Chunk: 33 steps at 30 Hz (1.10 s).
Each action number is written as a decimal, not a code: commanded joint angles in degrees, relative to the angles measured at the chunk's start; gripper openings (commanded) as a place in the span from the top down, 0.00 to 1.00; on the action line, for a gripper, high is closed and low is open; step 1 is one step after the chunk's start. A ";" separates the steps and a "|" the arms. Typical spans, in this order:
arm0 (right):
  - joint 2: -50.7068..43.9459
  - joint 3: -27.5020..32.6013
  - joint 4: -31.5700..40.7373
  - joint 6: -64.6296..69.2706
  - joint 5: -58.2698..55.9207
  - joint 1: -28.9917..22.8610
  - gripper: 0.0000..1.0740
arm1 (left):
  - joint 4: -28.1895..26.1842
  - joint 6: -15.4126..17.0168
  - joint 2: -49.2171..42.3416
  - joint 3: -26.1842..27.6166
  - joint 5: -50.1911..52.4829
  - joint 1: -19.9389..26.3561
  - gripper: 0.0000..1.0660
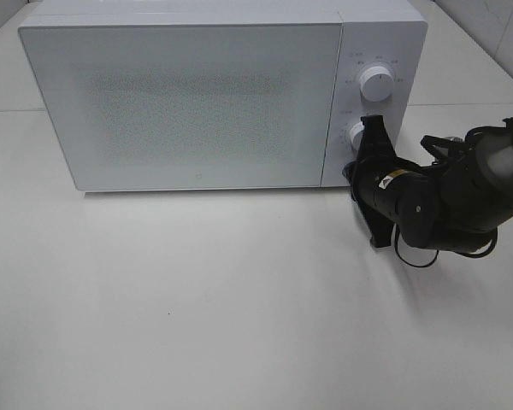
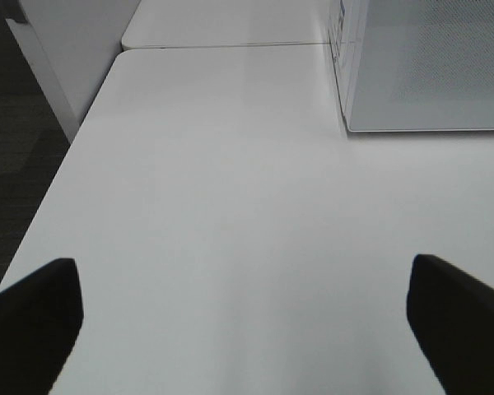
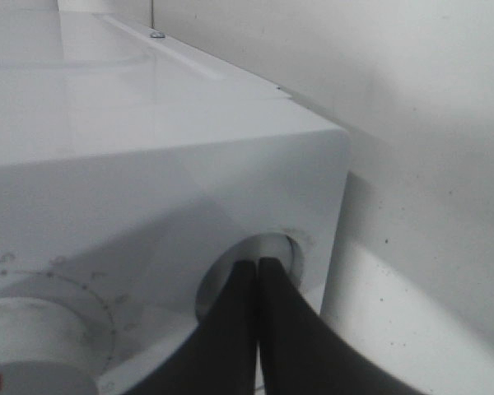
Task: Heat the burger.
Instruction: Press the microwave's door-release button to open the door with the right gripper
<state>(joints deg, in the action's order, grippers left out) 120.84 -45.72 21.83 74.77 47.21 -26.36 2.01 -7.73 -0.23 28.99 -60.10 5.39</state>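
A white microwave (image 1: pixel 197 94) stands with its door (image 1: pixel 184 107) closed at the back of a white bench (image 1: pixel 197 299). Two white knobs sit one above the other on its right-hand panel. The black right arm (image 1: pixel 445 201) reaches in from the right, the right gripper (image 1: pixel 369 126) pressed together at the lower knob (image 1: pixel 356 135), below the upper knob (image 1: pixel 376 83).

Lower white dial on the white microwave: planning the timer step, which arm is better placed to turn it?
Right, probably. The right gripper, jaws shut, sits at the lower round white dial of the white microwave. The left gripper hangs open over the white table, past the microwave's other end.
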 commanded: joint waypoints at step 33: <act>-0.57 -4.64 -0.63 3.15 2.35 0.80 1.00 | 0.11 0.06 -1.20 -0.11 0.40 -0.06 0.01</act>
<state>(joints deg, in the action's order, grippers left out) 121.35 -48.93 24.52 77.18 42.23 -26.30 2.01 -7.73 -0.23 28.99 -60.10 5.39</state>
